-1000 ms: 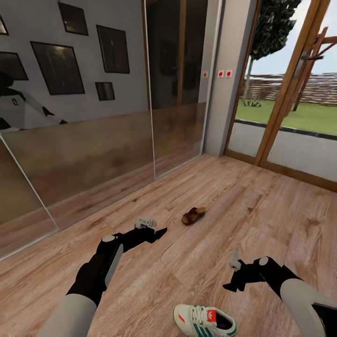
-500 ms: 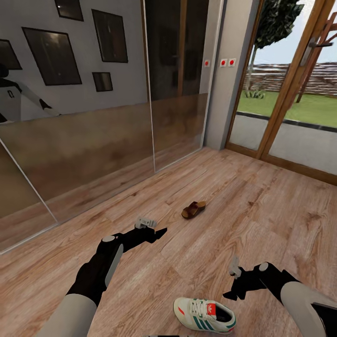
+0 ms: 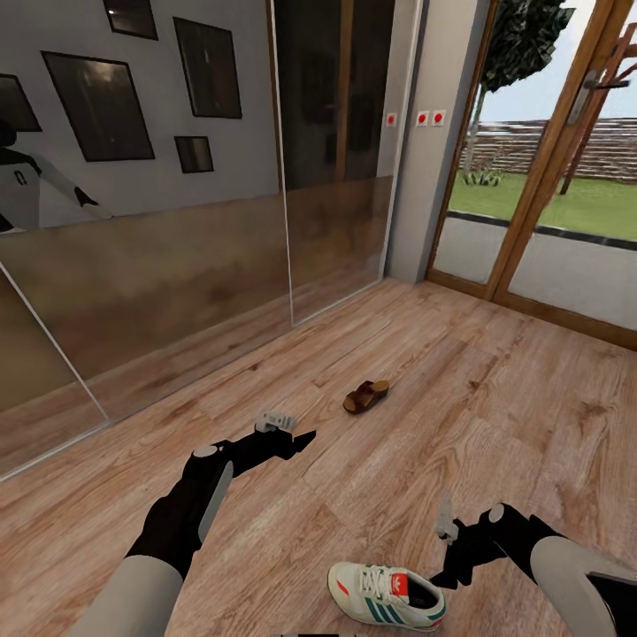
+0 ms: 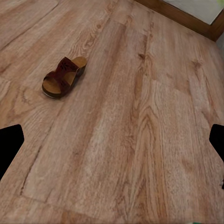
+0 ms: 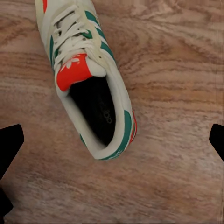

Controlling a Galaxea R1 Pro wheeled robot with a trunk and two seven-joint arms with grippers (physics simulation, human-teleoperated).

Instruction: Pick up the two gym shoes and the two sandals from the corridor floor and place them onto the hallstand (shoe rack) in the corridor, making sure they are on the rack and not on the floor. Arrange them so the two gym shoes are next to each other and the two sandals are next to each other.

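Observation:
One white gym shoe (image 3: 387, 594) with green stripes and a red tongue patch lies on the corridor floor (image 3: 495, 416) near the bottom of the head view. My right gripper (image 3: 445, 575) hangs open just above its heel end; in the right wrist view the gym shoe (image 5: 86, 79) lies between the spread black fingertips (image 5: 10, 144). A brown sandal (image 3: 366, 396) rests farther out on the planks. My left gripper (image 3: 299, 440) is open and empty, pointing toward the sandal (image 4: 63, 77) from a short distance. The hallstand is out of view.
A mirrored sliding-door wardrobe (image 3: 177, 265) runs along the left. A grey wall section (image 3: 429, 186) and a wood-framed glass door (image 3: 548, 230) to the garden close off the far right. Open planks lie between the shoe and the sandal.
The camera tilted slightly between the oldest frame and the middle one. My right gripper has dropped lower, toward the gym shoe. The left arm has kept still.

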